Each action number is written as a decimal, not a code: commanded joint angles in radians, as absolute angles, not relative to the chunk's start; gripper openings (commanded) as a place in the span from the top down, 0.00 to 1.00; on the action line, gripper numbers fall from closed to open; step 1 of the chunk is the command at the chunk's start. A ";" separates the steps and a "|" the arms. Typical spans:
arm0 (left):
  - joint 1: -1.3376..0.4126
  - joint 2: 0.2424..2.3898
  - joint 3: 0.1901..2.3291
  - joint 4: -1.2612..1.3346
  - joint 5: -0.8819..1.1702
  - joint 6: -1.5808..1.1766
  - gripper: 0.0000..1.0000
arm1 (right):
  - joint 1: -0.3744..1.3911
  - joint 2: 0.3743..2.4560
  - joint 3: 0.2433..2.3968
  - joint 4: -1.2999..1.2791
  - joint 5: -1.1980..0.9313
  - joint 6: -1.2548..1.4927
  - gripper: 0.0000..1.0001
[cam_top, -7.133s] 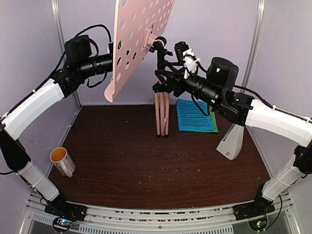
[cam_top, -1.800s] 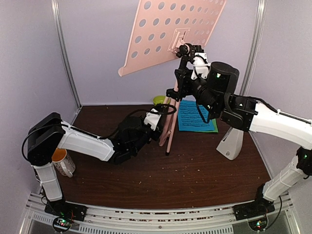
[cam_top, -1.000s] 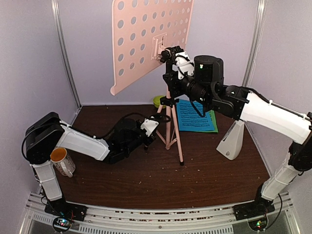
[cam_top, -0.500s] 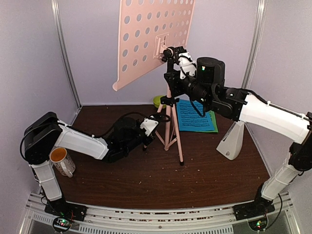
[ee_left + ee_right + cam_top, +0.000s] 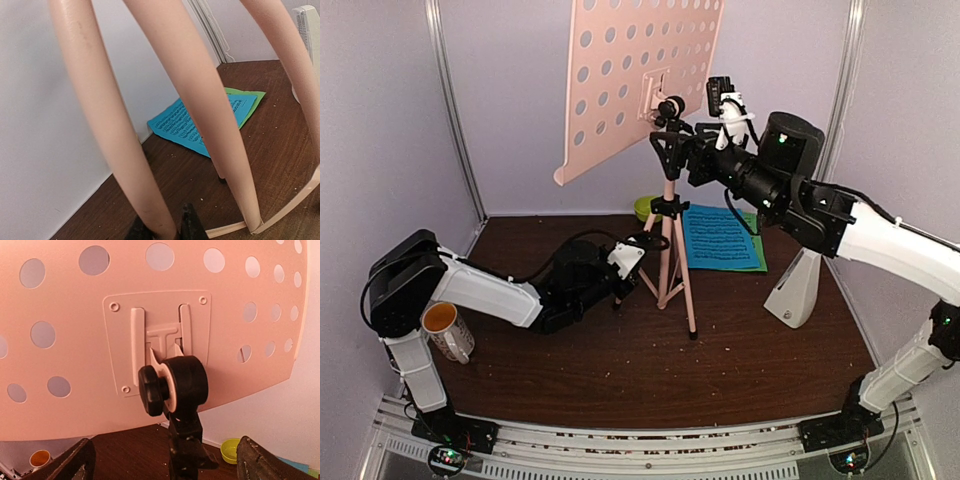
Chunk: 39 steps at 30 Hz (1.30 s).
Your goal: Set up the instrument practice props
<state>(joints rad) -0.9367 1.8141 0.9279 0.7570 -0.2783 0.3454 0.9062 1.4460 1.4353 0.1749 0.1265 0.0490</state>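
Top-heaviness is my worry with the pink music stand [image 5: 670, 235], light and stiff, upright at the back middle of the tabletop [image 5: 620, 370]: my left hand [image 5: 162, 232] clamps one leg [image 5: 115, 140] low down, my right hand [image 5: 167, 462] gapes just off the black knob [image 5: 175, 385], and I'd grip the post.

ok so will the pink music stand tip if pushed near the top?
Probably: the music stand carries a wide desk panel high above narrow tripod legs, so likely top-heavy. It looks light, thin tubing. The left gripper clamped on one leg should steady it.
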 commanded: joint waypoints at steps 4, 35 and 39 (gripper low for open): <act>-0.972 1.818 0.876 0.589 -0.220 0.449 1.00 | 0.894 1.268 1.195 0.184 0.031 0.083 0.00; -0.811 1.651 0.793 0.368 0.205 0.174 0.37 | 0.827 1.325 0.681 0.257 -0.111 0.032 0.03; -0.767 1.690 0.828 0.345 0.284 0.142 0.37 | 0.804 1.354 0.665 0.291 -0.155 -0.006 0.07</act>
<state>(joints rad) -0.7979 1.6627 0.7746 0.3622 0.1463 0.1944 0.8253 1.3338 0.6788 0.2409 -0.0914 0.0494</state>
